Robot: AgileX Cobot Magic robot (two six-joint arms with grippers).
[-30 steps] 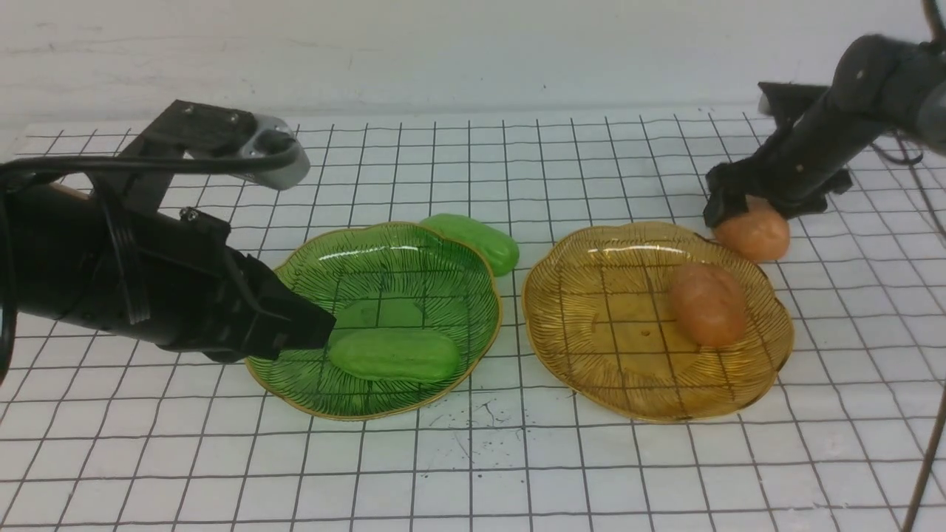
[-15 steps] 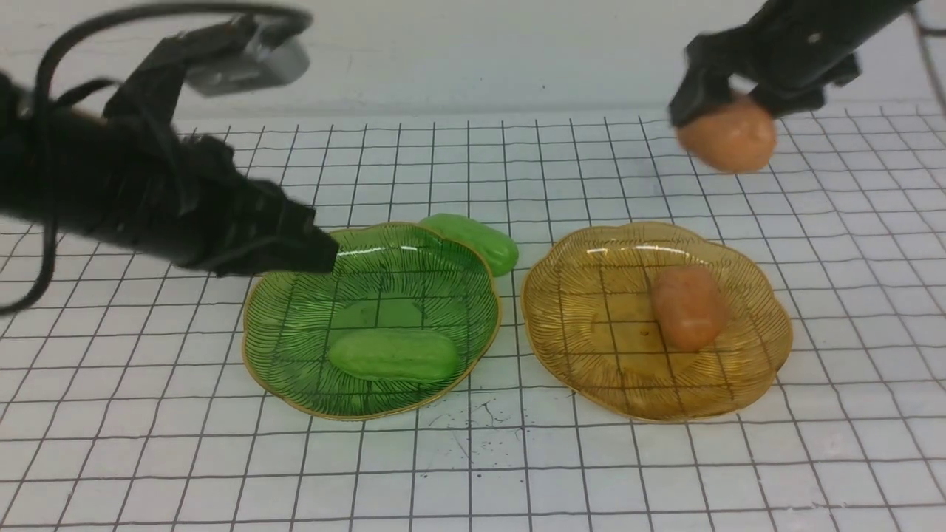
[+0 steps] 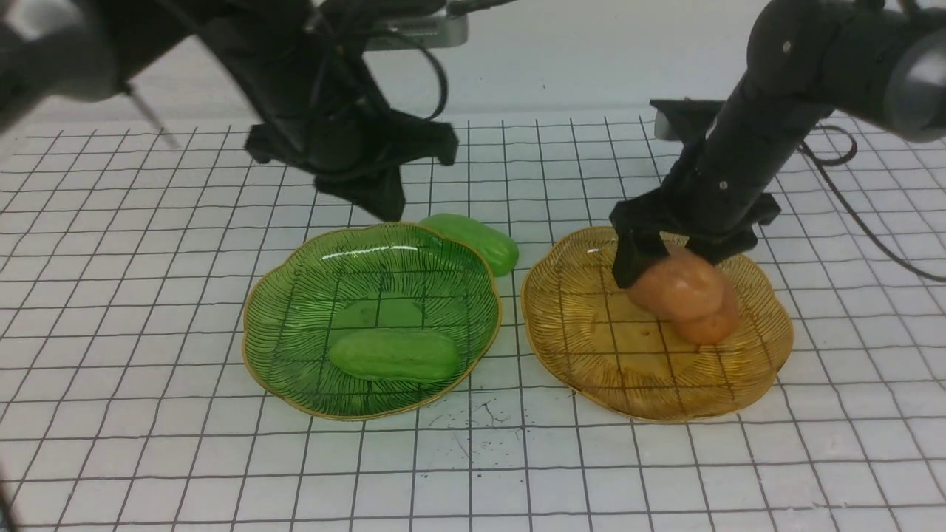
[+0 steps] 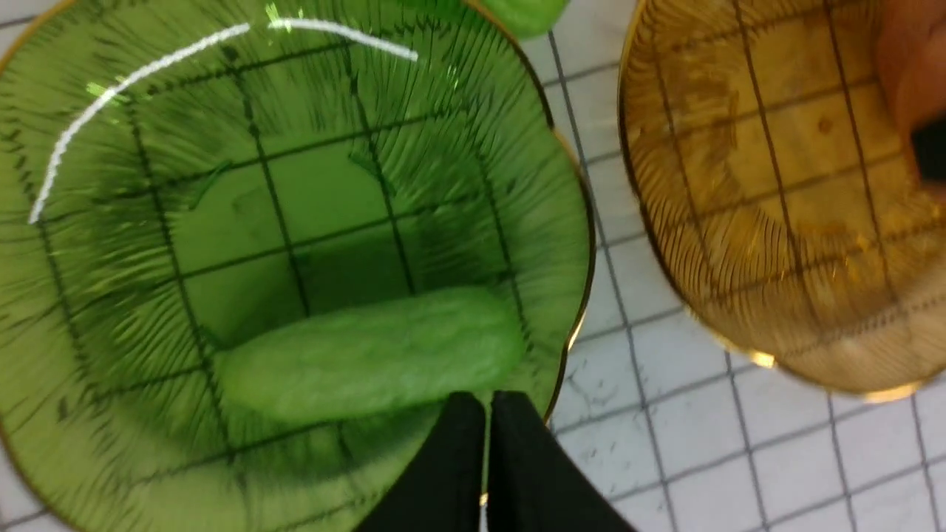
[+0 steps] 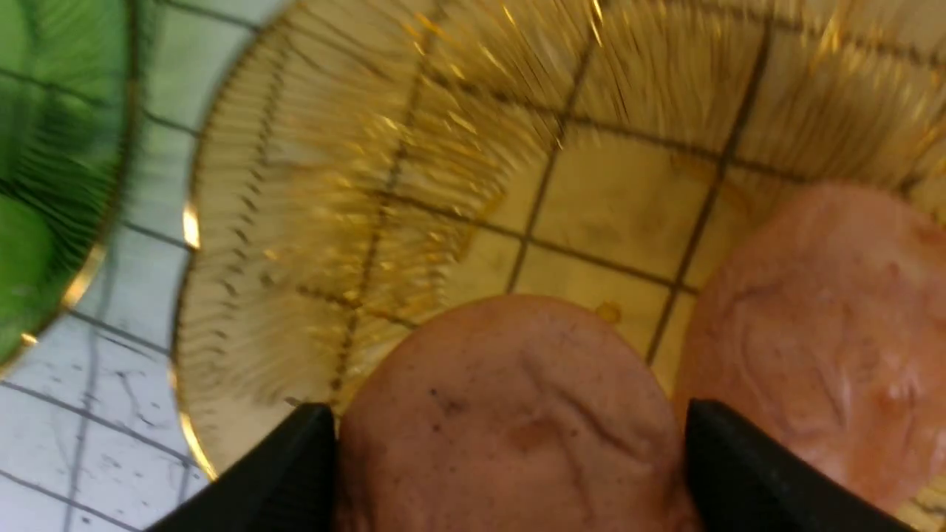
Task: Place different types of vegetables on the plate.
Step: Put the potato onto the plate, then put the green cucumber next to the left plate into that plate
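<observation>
The right claw [image 3: 665, 266] is clamped on one orange-brown potato [image 3: 676, 284], jaws spread wide round its middle. It holds the potato low inside the amber plate [image 3: 591, 369], toward that plate's two o'clock side. The other potato [image 3: 713, 321] already lies in the plate just beside it; whether the two touch, or whether the held one rests on the plate, cannot be told. The green plate [image 3: 295, 332] sits on the gridded worktop [image 3: 473, 473] at nine o'clock from the amber one. One cucumber [image 3: 394, 355] lies in it near six o'clock. The second cucumber [image 3: 480, 240] lies on the worktop just outside the green rim at about one o'clock. The left claw [image 3: 384, 203] is pressed together and holds nothing, hanging above the green plate's far edge around twelve o'clock. The step in hand looks like setting down the second potato. The next move calls for parting the right jaws and lifting straight up, since the glossy lump may roll against its neighbour. After that only the outside cucumber remains, and the left claw must spread before reaching for it.
</observation>
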